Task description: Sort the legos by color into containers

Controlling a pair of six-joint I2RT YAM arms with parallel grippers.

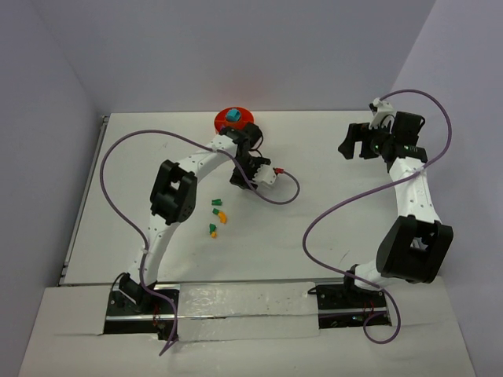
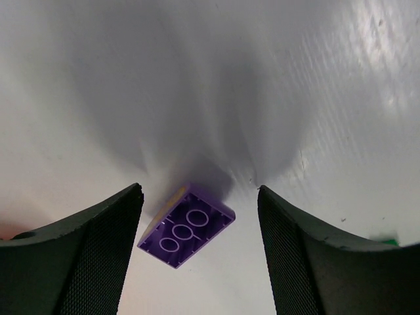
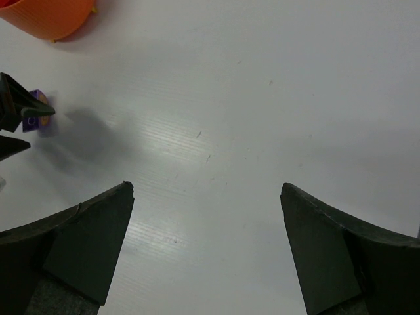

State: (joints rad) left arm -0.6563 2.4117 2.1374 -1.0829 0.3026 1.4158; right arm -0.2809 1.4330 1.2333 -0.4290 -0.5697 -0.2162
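Observation:
A purple lego (image 2: pixel 186 225) lies underside-up on the white table between the fingers of my left gripper (image 2: pixel 200 190), nearer the left finger; the jaws stand apart and do not grip it. From above, the left gripper (image 1: pixel 238 180) hovers just in front of the orange tub (image 1: pixel 233 120), which holds a teal lego (image 1: pixel 233 115). Small green and orange-yellow legos (image 1: pixel 216 214) lie in a loose cluster left of the gripper. My right gripper (image 3: pixel 207 187) is open and empty over bare table, far right (image 1: pixel 354 141). Its view catches the purple lego (image 3: pixel 33 111) and the tub (image 3: pixel 46 16).
The left arm's purple cable (image 1: pixel 275 196) loops over the table beside the gripper. A grey wall borders the table at the back and on both sides. A green speck (image 2: pixel 388 241) shows at the right edge of the left wrist view.

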